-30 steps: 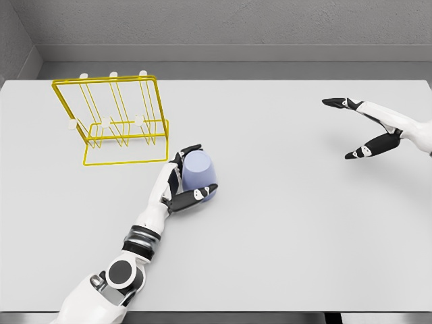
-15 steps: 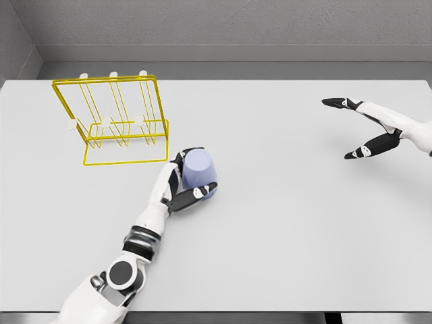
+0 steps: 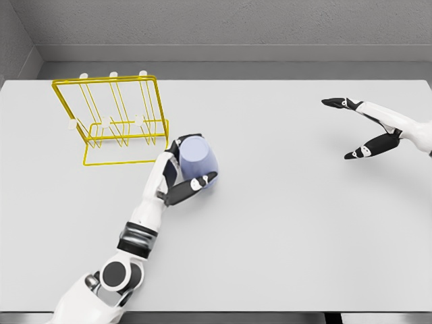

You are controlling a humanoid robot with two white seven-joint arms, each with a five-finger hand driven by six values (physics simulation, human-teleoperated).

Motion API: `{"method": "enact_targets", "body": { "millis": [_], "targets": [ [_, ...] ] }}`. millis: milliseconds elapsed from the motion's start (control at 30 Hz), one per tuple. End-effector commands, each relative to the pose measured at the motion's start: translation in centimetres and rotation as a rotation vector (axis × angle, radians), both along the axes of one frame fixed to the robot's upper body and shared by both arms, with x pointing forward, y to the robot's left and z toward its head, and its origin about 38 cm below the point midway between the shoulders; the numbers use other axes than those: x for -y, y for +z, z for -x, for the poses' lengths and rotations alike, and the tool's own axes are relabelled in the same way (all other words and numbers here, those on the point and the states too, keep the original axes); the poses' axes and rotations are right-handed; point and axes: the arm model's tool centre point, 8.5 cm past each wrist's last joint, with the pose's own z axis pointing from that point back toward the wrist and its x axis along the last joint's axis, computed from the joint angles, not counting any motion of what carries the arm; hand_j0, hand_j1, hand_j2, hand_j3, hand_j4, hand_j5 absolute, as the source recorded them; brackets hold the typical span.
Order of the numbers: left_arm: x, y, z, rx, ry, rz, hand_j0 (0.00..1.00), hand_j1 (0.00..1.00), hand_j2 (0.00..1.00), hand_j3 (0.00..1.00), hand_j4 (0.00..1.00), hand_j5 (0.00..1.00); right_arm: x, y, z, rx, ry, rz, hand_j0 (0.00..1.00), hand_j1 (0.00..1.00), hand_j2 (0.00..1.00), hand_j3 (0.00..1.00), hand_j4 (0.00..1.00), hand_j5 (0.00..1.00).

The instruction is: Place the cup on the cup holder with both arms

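Left hand (image 3: pixel 177 177) clamped on lavender cup (image 3: pixel 198 159); right hand (image 3: pixel 375 128) spread and idle.

Smooth, matte, tapered cup gripped between dark fingers (image 3: pixel 192 187) curled around its side, held over the flat pale-grey table (image 3: pixel 283 223), just beside the front right corner of the cup holder (image 3: pixel 113 121). Holder formed from thin yellow wire: rectangular base frame, upright rectangular back frame, slanted prongs capped with small white tips. Cup apart from the prongs, not yet seated. White segmented left arm entering from lower left. Right hand near the right edge, well apart from cup and holder, fingers splayed, holding nothing.
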Motion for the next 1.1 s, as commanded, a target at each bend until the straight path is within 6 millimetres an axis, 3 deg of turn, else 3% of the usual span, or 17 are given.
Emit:
{"method": "enact_targets", "body": {
  "millis": [0,600,867,1067],
  "targets": [
    [-0.3,1.3,-0.1,0.044,0.007,0.024,0.64,0.64,0.64,0.64,0.64,0.64,0.1,0.1,0.0,0.000,-0.003,-0.007,1.00,1.00,1.00,1.00,1.00,1.00],
    [-2.0,5.5,-0.9,0.201,0.059,0.127,0.64,0.64,0.64,0.64,0.64,0.64,0.1,0.0,0.0,-0.001,-0.003,-0.006,1.00,1.00,1.00,1.00,1.00,1.00],
    [-2.0,6.3,-0.9,0.248,0.060,0.159,0.64,0.64,0.64,0.64,0.64,0.64,0.0,0.0,0.0,-0.002,-0.003,-0.008,1.00,1.00,1.00,1.00,1.00,1.00],
    [-3.9,7.0,-1.8,0.269,0.119,0.148,0.64,0.64,0.64,0.64,0.64,0.64,0.0,0.0,0.0,-0.002,-0.002,-0.009,1.00,1.00,1.00,1.00,1.00,1.00]
  ]
}}
